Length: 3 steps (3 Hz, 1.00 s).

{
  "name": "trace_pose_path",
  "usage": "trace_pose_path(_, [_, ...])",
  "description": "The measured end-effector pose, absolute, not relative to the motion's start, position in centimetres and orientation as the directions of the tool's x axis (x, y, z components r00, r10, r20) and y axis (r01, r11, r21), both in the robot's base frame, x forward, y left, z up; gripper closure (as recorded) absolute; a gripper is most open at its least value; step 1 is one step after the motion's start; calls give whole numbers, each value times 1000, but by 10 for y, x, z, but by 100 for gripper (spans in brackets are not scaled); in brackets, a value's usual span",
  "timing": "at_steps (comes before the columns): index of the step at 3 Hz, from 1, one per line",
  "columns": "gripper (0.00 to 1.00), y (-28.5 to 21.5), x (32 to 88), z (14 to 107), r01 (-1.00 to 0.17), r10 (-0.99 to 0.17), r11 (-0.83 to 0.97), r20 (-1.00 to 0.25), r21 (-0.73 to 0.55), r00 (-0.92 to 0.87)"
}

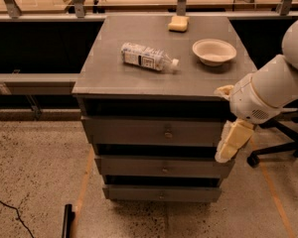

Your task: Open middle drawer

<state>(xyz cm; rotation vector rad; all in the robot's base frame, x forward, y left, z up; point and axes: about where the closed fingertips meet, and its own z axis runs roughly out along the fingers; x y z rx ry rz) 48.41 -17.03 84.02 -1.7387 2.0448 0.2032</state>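
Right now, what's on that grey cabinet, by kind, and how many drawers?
Drawers: 3 (top drawer, middle drawer, bottom drawer)
Bottles: 1
Bowls: 1
Sponges: 1
Total: 6
Gripper, not counted, hangs by the cabinet's right front corner.

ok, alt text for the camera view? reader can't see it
A robot arm's end effector hangs at the right edge of a grey three-drawer cabinet, level with the top drawer, away from its knob. On the cabinet top lie a bottle on its side, a bowl and a sponge.
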Motion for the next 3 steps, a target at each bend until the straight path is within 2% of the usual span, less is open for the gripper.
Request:
trace_pose_path(1, [0, -166, 479, 833, -964, -892, 196, -440, -177, -101])
trace_pose_path(3, [0, -172, 472, 741, -978, -884, 139, -465, -155, -52])
